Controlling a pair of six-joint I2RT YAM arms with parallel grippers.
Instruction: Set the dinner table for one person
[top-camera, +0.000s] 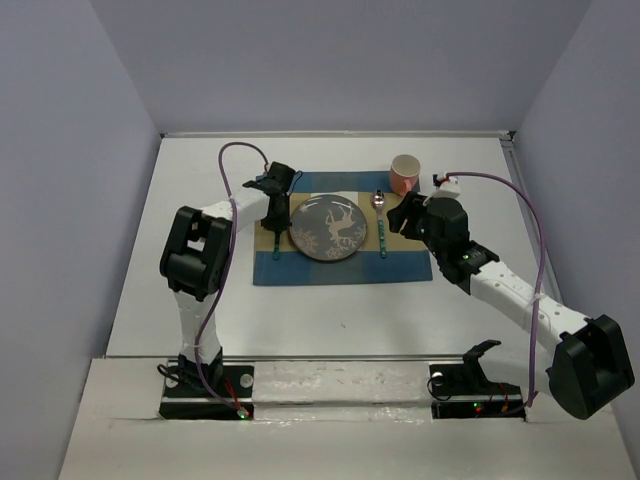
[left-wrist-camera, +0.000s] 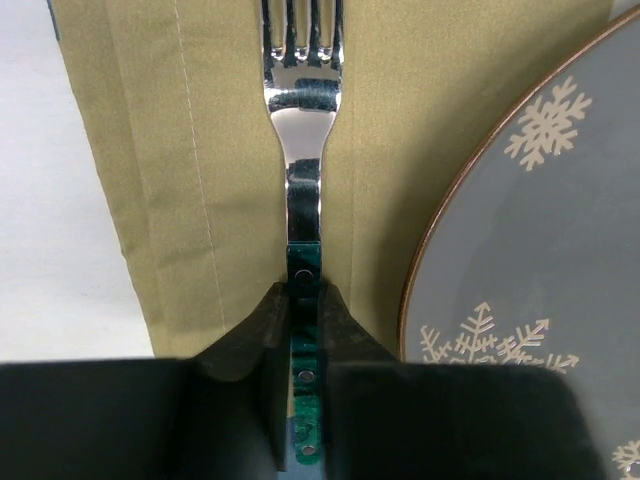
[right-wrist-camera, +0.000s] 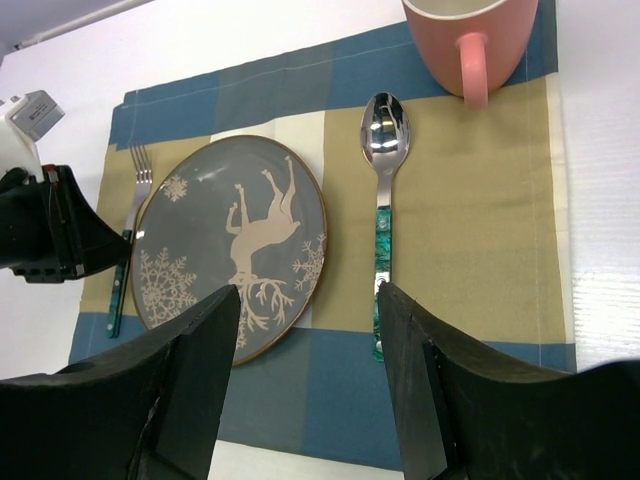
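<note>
Beneath everything, dinner table (top-camera: 330, 310): broad, plain white surface. Every item sits toward its far half, between the two arms.
Checked mat (top-camera: 300, 272): blue, tan and white cloth lying flat on the dinner table, carrying the whole setting.
Plate (top-camera: 328, 228): round and grey, with a pale reindeer and snowflakes, at the middle of the mat.
Right gripper (right-wrist-camera: 308, 298): fingers wide apart and empty. It hangs above the mat on the spoon side, touching nothing.
Left gripper (left-wrist-camera: 305, 300): fingers closed on the fork's green handle, one pad on each side, over the mat's left strip.
Mug (top-camera: 404, 170): pink and upright, at the far right corner of the mat, beyond the spoon.
Spoon (right-wrist-camera: 383, 200): green handle, bowl pointing away, lying just right of the plate.
Fork (left-wrist-camera: 303, 150): tines pointing away, lying along the tan strip just left of the plate's rim and not touching it. It looks flat on the cloth.
Fork placement, as a judgement: the step in hand seems to be letting the fork go where it lies. Done well, both fingers part evenly so neither drags the handle sideways. The claw then lifts straight up before swinging off, staying clear of the plate's rim close on the right. The fork should end up straight, matching the spoon.
</note>
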